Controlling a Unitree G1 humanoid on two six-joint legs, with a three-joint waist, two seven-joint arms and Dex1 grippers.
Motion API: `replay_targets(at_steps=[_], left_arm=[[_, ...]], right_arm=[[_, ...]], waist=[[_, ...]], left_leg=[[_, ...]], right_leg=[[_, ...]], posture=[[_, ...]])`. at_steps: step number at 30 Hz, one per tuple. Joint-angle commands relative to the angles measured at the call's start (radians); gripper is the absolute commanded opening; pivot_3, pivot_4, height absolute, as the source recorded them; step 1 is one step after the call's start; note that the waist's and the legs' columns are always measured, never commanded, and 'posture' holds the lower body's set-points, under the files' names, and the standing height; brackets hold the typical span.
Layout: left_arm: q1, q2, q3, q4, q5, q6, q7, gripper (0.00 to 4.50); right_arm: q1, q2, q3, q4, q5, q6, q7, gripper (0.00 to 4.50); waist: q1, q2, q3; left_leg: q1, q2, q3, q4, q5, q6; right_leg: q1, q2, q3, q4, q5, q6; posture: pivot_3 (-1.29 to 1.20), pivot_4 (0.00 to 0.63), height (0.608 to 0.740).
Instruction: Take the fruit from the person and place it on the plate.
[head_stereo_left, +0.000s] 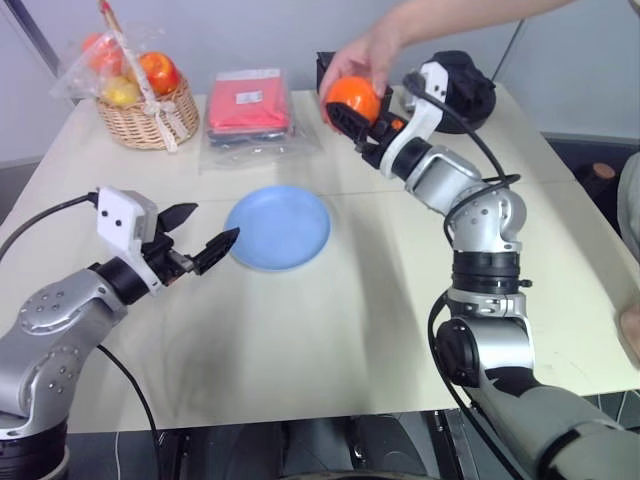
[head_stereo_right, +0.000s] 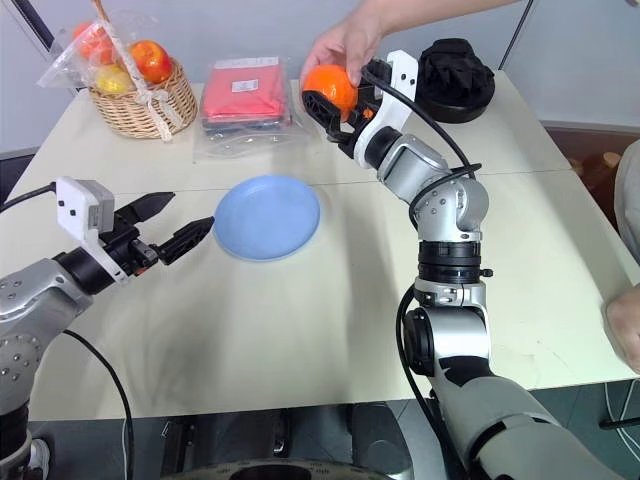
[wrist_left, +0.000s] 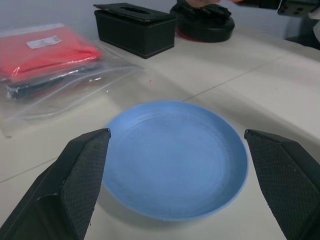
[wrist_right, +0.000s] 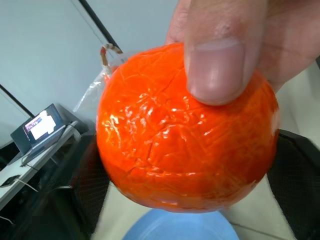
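The person's hand (head_stereo_left: 365, 55) is holding the fruit (head_stereo_left: 352, 99) top-center, between the right gripper's (head_stereo_left: 352, 118) spread fingers. It's looking light, firm and shiny-slick, so I'd squeeze across its widest part. The left gripper (head_stereo_left: 202, 232) is hovering spread wide beside the plate (head_stereo_left: 278, 227).

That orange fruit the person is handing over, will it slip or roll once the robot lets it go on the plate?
The fruit looks glossy, with a wrinkled shiny skin, so it may be a bit slippery between the right gripper fingers. Being round, it would probably roll if set down carelessly. The plate is nearly flat with a low rim, which might not stop it.
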Motion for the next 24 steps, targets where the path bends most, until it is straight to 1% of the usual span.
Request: replay_targets(at_steps=[1, 7, 11, 14, 16, 19, 20, 22, 24], left_arm=[[-0.014, -0.001, 0.011, -0.021, -0.009, -0.01, 0.003, 4.5], [-0.027, -0.003, 0.002, -0.013, -0.005, -0.011, 0.003, 4.5], [-0.03, -0.005, 0.0, -0.011, -0.006, -0.01, 0.004, 4.5], [-0.02, -0.004, 0.013, -0.015, -0.009, -0.007, 0.005, 4.5], [-0.007, 0.0, 0.024, -0.018, -0.009, -0.005, 0.003, 4.5], [0.022, 0.003, 0.053, -0.025, -0.016, 0.0, 0.005, 4.5], [0.029, 0.004, 0.058, -0.026, -0.017, 0.001, 0.005, 4.5], [0.052, 0.009, 0.074, -0.03, -0.02, 0.002, 0.002, 4.5], [0.065, 0.014, 0.088, -0.031, -0.024, 0.004, 0.002, 4.5]], right_arm=[[-0.037, -0.011, 0.001, -0.032, -0.004, -0.027, 0.015, 3.48], [-0.038, -0.023, 0.008, -0.041, -0.015, -0.031, 0.019, 3.48], [-0.003, -0.057, 0.08, -0.091, -0.063, -0.036, 0.057, 3.48], [0.051, -0.059, 0.134, -0.139, -0.093, -0.027, 0.072, 3.48], [0.096, -0.066, 0.193, -0.163, -0.13, -0.021, 0.087, 3.48], [0.184, -0.084, 0.348, -0.185, -0.248, -0.064, 0.114, 3.48], [0.202, -0.086, 0.379, -0.188, -0.275, -0.078, 0.121, 3.48], [0.247, -0.085, 0.479, -0.173, -0.351, -0.147, 0.157, 3.48], [0.269, -0.074, 0.526, -0.149, -0.402, -0.2, 0.177, 3.48]], waist=[[0.0, 0.0, 0.0], [0.0, 0.0, 0.0], [0.0, 0.0, 0.0], [0.0, 0.0, 0.0], [0.0, 0.0, 0.0], [0.0, 0.0, 0.0], [0.0, 0.0, 0.0], [-0.001, 0.0, 0.0], [0.0, 0.0, 0.0]], left_leg=[[0.0, 0.0, 0.0, 0.0, 0.0, 0.0], [0.0, 0.0, 0.0, 0.0, 0.0, 0.0], [0.0, 0.0, 0.0, 0.0, 0.0, 0.0], [0.0, 0.0, 0.0, 0.0, 0.0, 0.0], [0.0, 0.0, 0.0, 0.0, 0.0, 0.0], [0.0, 0.0, 0.0, 0.0, 0.0, 0.0], [0.0, 0.0, 0.0, 0.0, 0.0, 0.0], [0.0, 0.0, 0.0, -0.001, 0.0, 0.0], [0.0, 0.0, 0.0, -0.001, 0.0, 0.0]], right_leg=[[0.0, 0.0, 0.0, 0.0, 0.0, 0.0], [0.0, 0.0, 0.0, 0.0, 0.0, 0.0], [0.0, 0.0, 0.0, 0.0, 0.0, 0.0], [0.0, 0.0, 0.0, 0.0, 0.0, 0.0], [0.0, 0.0, 0.0, 0.0, 0.0, 0.0], [0.0, 0.0, 0.0, 0.0, 0.0, 0.0], [0.0, 0.0, 0.0, 0.0, 0.0, 0.0], [-0.001, 0.0, 0.0, 0.0, 0.0, 0.0], [-0.001, 0.0, 0.001, 0.0, 0.0, 0.0]], posture=[[0.0, 0.15, 0.74], [0.0, 0.15, 0.74], [0.0, 0.15, 0.74], [0.0, 0.15, 0.74], [0.0, 0.15, 0.74], [0.0, 0.15, 0.74], [0.0, 0.15, 0.74], [0.0, 0.15, 0.74], [0.0, 0.15, 0.74]])
